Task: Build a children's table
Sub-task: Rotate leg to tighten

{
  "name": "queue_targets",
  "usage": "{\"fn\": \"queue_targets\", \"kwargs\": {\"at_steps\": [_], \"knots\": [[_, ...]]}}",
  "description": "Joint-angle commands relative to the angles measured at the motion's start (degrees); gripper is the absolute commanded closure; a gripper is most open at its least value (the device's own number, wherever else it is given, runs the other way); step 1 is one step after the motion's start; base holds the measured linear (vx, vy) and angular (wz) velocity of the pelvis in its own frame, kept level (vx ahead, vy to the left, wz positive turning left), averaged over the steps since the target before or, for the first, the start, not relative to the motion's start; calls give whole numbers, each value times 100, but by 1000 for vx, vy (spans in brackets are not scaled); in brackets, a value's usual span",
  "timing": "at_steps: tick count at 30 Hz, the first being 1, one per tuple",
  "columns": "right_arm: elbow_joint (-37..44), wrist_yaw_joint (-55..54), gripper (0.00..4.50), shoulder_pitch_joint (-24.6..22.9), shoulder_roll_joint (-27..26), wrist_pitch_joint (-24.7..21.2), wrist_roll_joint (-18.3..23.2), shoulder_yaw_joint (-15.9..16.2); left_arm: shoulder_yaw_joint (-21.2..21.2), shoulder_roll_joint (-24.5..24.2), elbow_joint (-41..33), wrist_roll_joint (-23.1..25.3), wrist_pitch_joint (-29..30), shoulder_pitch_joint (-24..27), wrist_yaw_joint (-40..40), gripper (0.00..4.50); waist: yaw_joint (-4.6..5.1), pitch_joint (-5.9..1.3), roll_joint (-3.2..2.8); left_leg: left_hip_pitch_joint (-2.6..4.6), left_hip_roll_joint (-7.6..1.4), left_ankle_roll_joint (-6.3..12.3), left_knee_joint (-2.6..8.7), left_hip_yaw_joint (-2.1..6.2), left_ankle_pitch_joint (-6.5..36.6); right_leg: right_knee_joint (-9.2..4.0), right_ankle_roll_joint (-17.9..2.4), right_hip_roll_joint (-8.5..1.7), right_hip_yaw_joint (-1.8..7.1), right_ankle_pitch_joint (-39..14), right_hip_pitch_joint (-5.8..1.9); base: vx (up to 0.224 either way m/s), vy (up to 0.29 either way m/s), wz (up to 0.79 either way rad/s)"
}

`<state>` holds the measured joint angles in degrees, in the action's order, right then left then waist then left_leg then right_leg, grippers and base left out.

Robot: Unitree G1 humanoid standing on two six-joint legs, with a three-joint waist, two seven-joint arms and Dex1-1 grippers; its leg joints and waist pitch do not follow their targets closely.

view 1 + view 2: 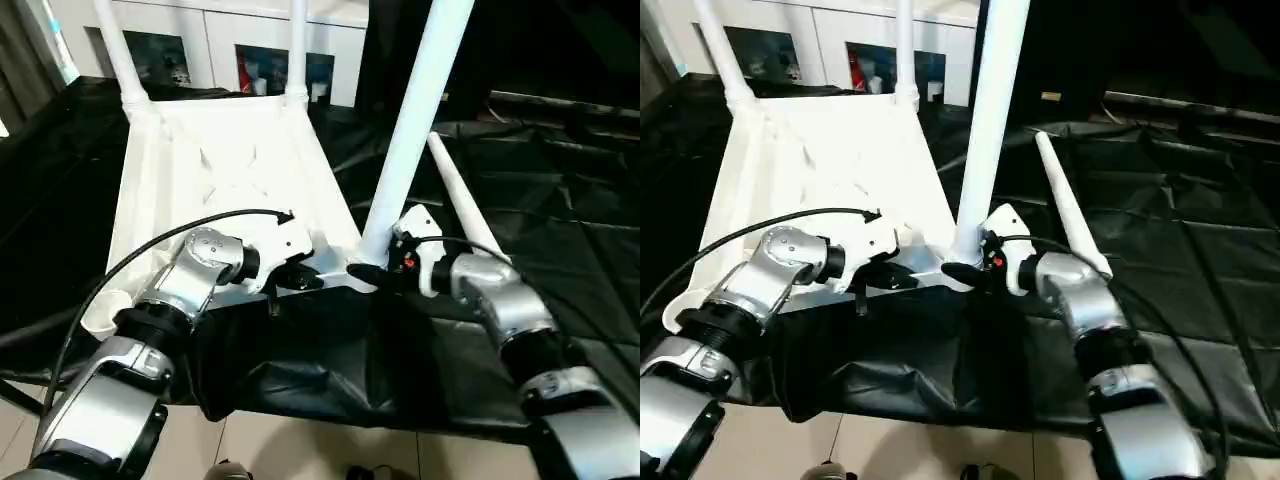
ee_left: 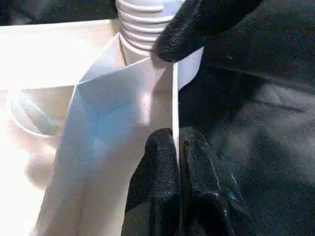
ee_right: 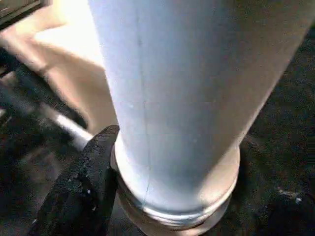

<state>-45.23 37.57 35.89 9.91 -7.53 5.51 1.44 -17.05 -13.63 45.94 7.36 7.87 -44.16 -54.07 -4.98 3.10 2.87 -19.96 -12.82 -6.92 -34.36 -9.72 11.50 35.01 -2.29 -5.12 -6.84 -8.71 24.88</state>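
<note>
Left fingers [image 2: 157, 182] pinch the tabletop [image 1: 215, 160] rim beside the leg [image 1: 415, 120].

Lighting: indoor, overhead, moderate. White tabletop [image 1: 215, 160] glares, its ribs nearly washed out; black sheet [image 1: 560, 240] carries soft sheen on its creases. Silver forearms show bright highlights. Head views: sharp at centre, straight legs lean outward toward the edges. Left wrist view: warm overexposed plastic, soft focus. Right wrist view: upright leg [image 3: 177, 98] blurred, background dim and smeared.
</note>
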Motion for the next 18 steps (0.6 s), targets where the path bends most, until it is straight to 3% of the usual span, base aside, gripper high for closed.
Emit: {"fn": "queue_targets", "kwargs": {"at_steps": [1, 5, 6, 7, 8, 10, 13, 18], "knots": [[-444, -1165, 175, 44, -254, -174, 208, -414, 289, 367, 422, -18, 271, -258, 1065, 450, 30, -398, -30, 3, 10, 148, 379, -64, 878, -514, -676, -288, 310, -2155, -410, 0, 0, 0], [-775, -2234, 175, 189, -759, -97, 358, -702, 326, 871, 674, 30, 469, -468, 1777, 450, 12, -413, -5, -24, 37, 226, 370, -59, 866, -551, -497, -291, 286, -2360, -420, 0, 0, 0], [-822, -2351, 175, 218, -841, -37, 325, -680, 308, 956, 704, 54, 465, -492, 1879, 450, 10, -413, -15, -18, 39, 238, 370, -55, 868, -560, -477, -295, 281, -2370, -402, 0, 0, 0], [-822, -2351, 175, 218, -841, -37, 325, -680, 308, 956, 704, 54, 465, -492, 1879, 450, 6, -421, -78, -17, 37, 237, 376, -44, 861, -553, -483, -295, 277, -2325, -413, 0, 0, 0], [-853, -2472, 175, 256, -965, 154, 175, -584, 268, 1080, 697, 71, 440, -499, 1925, 450, 21, -422, -36, -38, 34, 272, 374, -51, 848, -552, -482, -281, 277, -2186, -420, 0, 0, 0], [-867, -2526, 175, 274, -1013, 253, 98, -562, 260, 1126, 722, 70, 417, -512, 1926, 450, 12, -434, -43, -38, 27, 297, 378, -45, 838, -521, -540, -288, 279, -2033, -423, 0, 0, 0], [-849, -2333, 105, 315, -1106, 504, 148, -631, 237, 1155, 806, 74, 229, -526, 1847, 450, 13, -435, -53, -46, 36, 353, 376, -53, 868, -515, -605, -281, 283, -1892, -432, 0, 0, 0], [-748, -1763, 84, 291, -825, 715, -66, -303, 214, 919, 731, 26, -138, -380, 1506, 450, 16, -421, -29, -56, 41, 417, 379, -46, 964, -541, -543, -288, 265, -2158, -447, 0, 0, 0]]}}
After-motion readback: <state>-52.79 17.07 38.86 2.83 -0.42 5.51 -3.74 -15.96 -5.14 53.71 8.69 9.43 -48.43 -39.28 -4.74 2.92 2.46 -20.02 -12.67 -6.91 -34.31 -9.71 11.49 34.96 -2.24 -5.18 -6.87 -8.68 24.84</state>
